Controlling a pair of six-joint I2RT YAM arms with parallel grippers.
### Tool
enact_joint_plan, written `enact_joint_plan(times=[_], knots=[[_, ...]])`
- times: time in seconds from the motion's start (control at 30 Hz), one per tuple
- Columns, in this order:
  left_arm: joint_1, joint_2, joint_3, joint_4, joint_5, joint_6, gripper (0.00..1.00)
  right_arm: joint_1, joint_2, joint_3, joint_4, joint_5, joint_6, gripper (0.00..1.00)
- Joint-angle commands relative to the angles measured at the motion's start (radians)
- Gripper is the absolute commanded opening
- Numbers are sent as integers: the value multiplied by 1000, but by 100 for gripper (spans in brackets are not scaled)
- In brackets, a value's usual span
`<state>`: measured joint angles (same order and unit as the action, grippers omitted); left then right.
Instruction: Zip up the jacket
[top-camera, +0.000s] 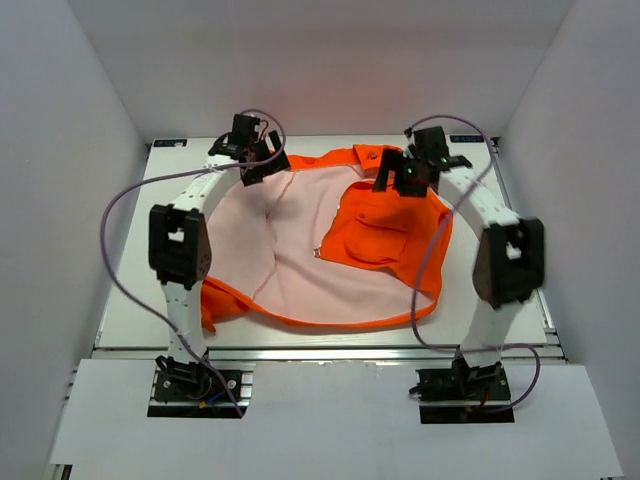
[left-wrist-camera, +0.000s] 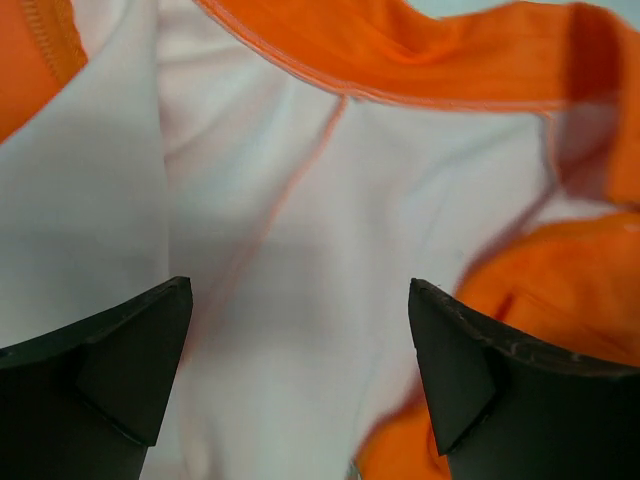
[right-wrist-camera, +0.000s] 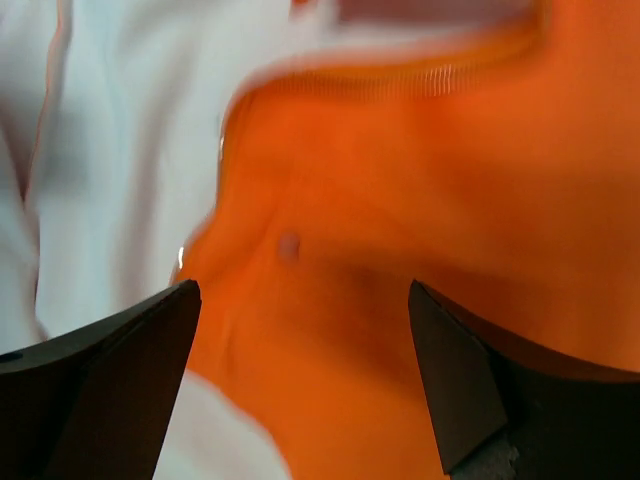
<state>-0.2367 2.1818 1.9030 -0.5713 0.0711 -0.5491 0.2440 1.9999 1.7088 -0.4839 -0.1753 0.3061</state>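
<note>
On the table (top-camera: 130, 300), your jacket (top-camera: 300, 270) lay unfastened, lining up, one front panel folded over, nothing zipped yet, while your left gripper (left-wrist-camera: 300, 380) and right gripper (right-wrist-camera: 300, 380) hovered above it, jaws spread wide, empty.

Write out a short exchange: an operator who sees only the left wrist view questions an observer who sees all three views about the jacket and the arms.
Operator: My left gripper is open over pale cloth. How does the jacket lie?
Observer: The jacket is spread open with its lining up. Only the front panel on the right arm's side is folded over, orange side up.
Operator: And the right gripper?
Observer: The right gripper is open just above that panel's far end, holding nothing.
</note>
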Motion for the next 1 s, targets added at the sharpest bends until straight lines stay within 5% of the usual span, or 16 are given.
enact_joint_plan(times=[0.0, 0.2, 0.33, 0.63, 0.97], knots=[[-61, -332, -74, 79, -94, 31, 98, 44, -353, -320, 138, 22, 1, 89], [-182, -559, -529, 88, -130, -70, 98, 127, -644, -762, 173, 100, 123, 89], [-187, -611, -711, 185, -37, -103, 98, 156, -688, -874, 177, 143, 159, 89], [-184, -401, -674, 119, -168, -95, 98, 135, -457, -853, 165, 273, 197, 89], [-66, -1, -310, 64, -174, -32, 98, 69, -139, -530, 222, 283, 123, 89]])
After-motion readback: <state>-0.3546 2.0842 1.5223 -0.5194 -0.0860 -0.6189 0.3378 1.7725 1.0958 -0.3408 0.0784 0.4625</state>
